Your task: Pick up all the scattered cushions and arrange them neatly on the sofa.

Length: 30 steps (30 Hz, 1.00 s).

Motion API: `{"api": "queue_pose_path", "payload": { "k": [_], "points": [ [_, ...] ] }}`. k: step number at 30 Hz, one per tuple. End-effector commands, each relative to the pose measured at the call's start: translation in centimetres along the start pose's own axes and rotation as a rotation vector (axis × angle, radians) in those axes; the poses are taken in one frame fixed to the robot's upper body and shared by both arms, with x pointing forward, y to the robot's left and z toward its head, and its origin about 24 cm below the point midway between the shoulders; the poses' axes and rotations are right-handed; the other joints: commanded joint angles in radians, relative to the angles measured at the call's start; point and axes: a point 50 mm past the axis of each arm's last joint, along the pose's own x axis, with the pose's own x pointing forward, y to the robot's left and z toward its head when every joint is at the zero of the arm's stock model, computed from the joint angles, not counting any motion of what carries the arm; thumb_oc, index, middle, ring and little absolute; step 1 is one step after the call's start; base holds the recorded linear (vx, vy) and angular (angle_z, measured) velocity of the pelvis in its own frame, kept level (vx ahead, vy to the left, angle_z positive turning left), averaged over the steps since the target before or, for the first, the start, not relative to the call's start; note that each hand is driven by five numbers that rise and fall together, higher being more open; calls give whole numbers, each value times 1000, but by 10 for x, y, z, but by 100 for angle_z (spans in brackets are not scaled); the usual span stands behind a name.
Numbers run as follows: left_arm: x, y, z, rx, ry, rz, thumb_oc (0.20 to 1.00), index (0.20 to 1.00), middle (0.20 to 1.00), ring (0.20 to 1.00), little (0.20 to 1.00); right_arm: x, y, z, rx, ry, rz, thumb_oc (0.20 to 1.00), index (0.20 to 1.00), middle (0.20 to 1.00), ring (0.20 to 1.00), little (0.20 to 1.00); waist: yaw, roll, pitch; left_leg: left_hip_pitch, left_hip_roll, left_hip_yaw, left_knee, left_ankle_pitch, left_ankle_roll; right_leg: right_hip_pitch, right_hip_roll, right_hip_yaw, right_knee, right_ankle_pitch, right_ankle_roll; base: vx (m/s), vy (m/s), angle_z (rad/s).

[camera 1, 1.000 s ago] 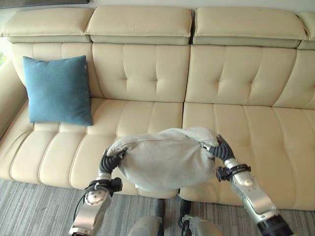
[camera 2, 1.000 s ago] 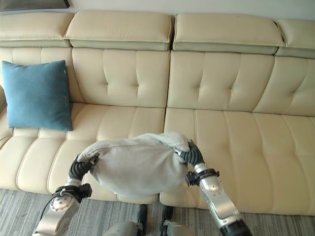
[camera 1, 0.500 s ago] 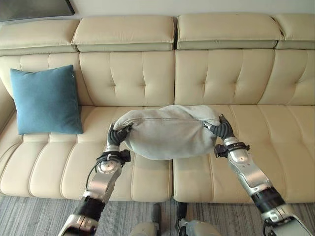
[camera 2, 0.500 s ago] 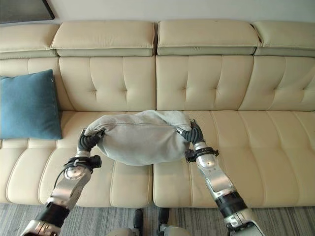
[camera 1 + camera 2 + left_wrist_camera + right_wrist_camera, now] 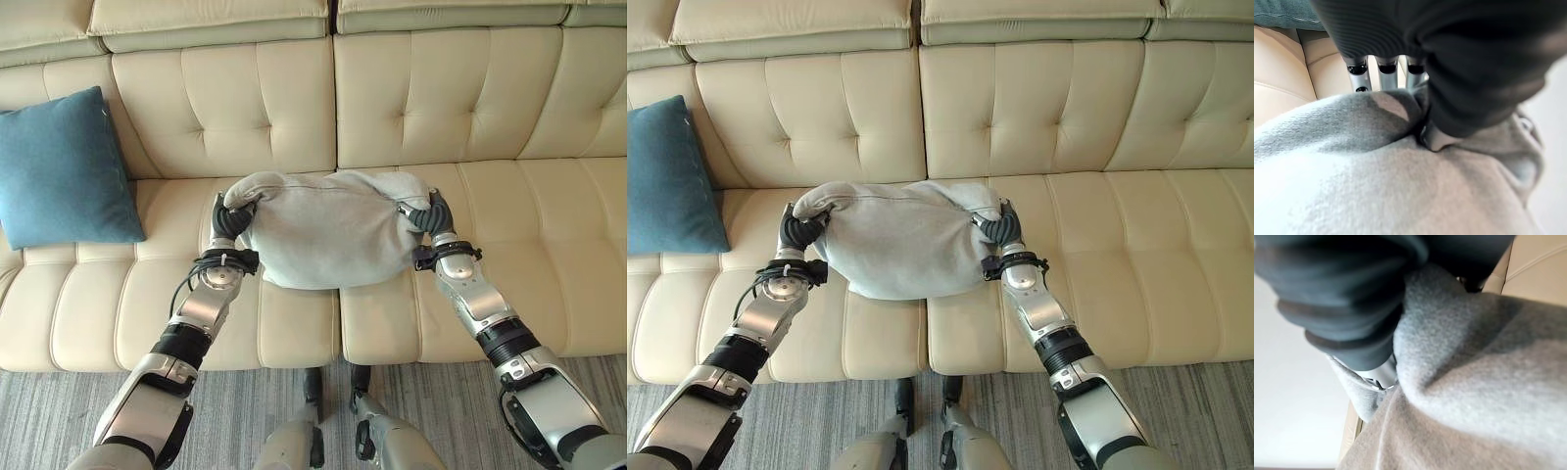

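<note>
Both hands are on the grey cushion (image 5: pixel 328 230), held out over the seat of the cream sofa (image 5: pixel 490 108), in front of the seam between the 2 middle seat sections. The left hand (image 5: pixel 231 219) grips one upper corner, fingers curled into the fabric; the right hand (image 5: pixel 432 214) is clamped on the opposite corner the same way. Look at that sag: the cushion droops in a belly between the 2 grips, so it reads as soft, light and floppy, nothing fragile. Corners look the sensible hold, though the cloth bunches there and could slip. A blue cushion (image 5: pixel 64 166) already leans upright against the backrest, well off to the left. The left wrist view adds the silver fingers (image 5: pixel 1387 68) pressing over the grey fabric's edge, and the right wrist view the crumpled fold against the dark cover
</note>
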Motion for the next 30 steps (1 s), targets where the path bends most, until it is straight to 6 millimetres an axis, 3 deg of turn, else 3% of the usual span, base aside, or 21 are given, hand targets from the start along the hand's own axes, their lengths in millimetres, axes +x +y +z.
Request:
{"api": "queue_pose_path", "payload": {
  "k": [1,6,9,10,16,19,22,23,24,27,30],
  "points": [
    [22,-1,47,-12,-193,14,1000,1000,1000,1000,1000,18,9,57,106,-232,-26,1000,1000,1000,1000,1000,7,-25,-21,29,12,-20,-38,-25,-67,23,-91,23,72,-112,173,0,0,0],
    [35,10,54,76,-195,35,1000,1000,1000,1000,1000,33,-3,65,2,-223,-86,1000,1000,1000,1000,1000,15,-24,-7,30,9,-21,-38,-26,-67,20,-95,21,83,-111,174,-2,4,1],
    [52,35,64,89,-186,119,1000,1000,1000,1000,1000,48,-30,83,-42,-238,-199,1000,1000,1000,1000,1000,21,-23,2,15,6,-25,-38,-19,-69,6,-97,17,85,-106,176,-6,3,1],
    [52,35,64,88,-187,119,1000,1000,1000,1000,1000,49,-30,84,-41,-239,-200,1000,1000,1000,1000,1000,21,-24,1,11,5,-25,-38,-15,-69,2,-98,16,84,-102,176,-12,5,4],
    [61,75,74,70,-191,244,1000,1000,1000,1000,1000,53,-79,96,-4,-246,-406,1000,1000,1000,1000,1000,33,-18,10,3,-2,-32,-38,-18,-71,2,-98,10,82,-105,178,1,10,4],
    [57,79,73,32,-200,246,1000,1000,1000,1000,1000,49,-91,93,17,-247,-445,1000,1000,1000,1000,1000,36,-17,9,2,-5,-35,-38,-18,-71,4,-97,10,79,-105,178,1,13,3],
    [40,80,49,-15,-166,199,1000,1000,1000,1000,1000,34,-102,71,21,-213,-449,1000,1000,1000,1000,1000,38,-19,3,5,-8,-35,-38,-19,-68,9,-98,11,72,-101,178,28,11,-1],
    [18,78,19,-26,-100,135,1000,1000,1000,1000,1000,16,-102,42,9,-153,-400,1000,1000,1000,1000,1000,37,-23,-9,20,-7,-33,-38,-28,-64,28,-97,13,65,-103,178,74,23,-1],
    [17,78,17,-24,-94,133,1000,1000,1000,1000,1000,15,-101,39,7,-147,-397,1000,1000,1000,1000,1000,36,-23,-15,21,-7,-32,-38,-28,-64,30,-97,14,63,-103,178,105,26,-1],
    [-25,76,-23,-16,5,42,1000,1000,1000,1000,1000,-22,-99,-6,-29,-36,-297,1000,1000,1000,1000,1000,35,-30,-27,56,-7,-26,-38,-43,-58,67,-99,14,54,-110,179,94,16,1],
    [-72,90,-67,9,166,29,1000,1000,1000,1000,1000,-64,-106,-44,-72,81,-242,1000,1000,1000,1000,1000,34,-37,-34,93,-6,-25,-38,-56,-52,110,-104,8,47,-117,182,85,18,5]
  ]
}}
